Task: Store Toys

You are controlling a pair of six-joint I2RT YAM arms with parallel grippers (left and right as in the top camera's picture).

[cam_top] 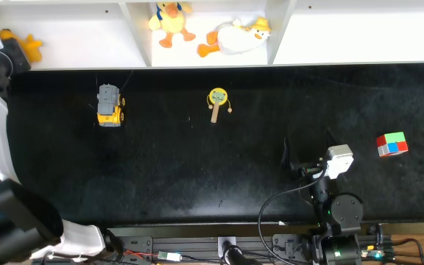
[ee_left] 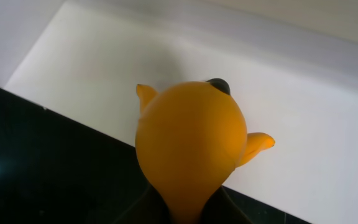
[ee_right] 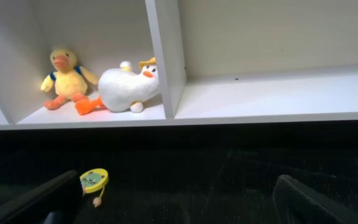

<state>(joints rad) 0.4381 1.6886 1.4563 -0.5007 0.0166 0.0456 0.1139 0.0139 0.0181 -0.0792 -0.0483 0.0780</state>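
White shelf (ee_left: pixel 104 74) beyond our left gripper (ee_left: pixel 185 214), clamped on an orange toy (ee_left: pixel 191 146); we should release next. Right gripper (ee_right: pixel 179 205) gapes empty.

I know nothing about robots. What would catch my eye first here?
A big orange toy, gripped in the left arm's fingers at the white shelf's left compartment, stands out first. A yellow duck plush and a white goose plush sit side by side in the middle compartment. On the black table lie a yellow toy truck, a small rattle and a coloured cube.
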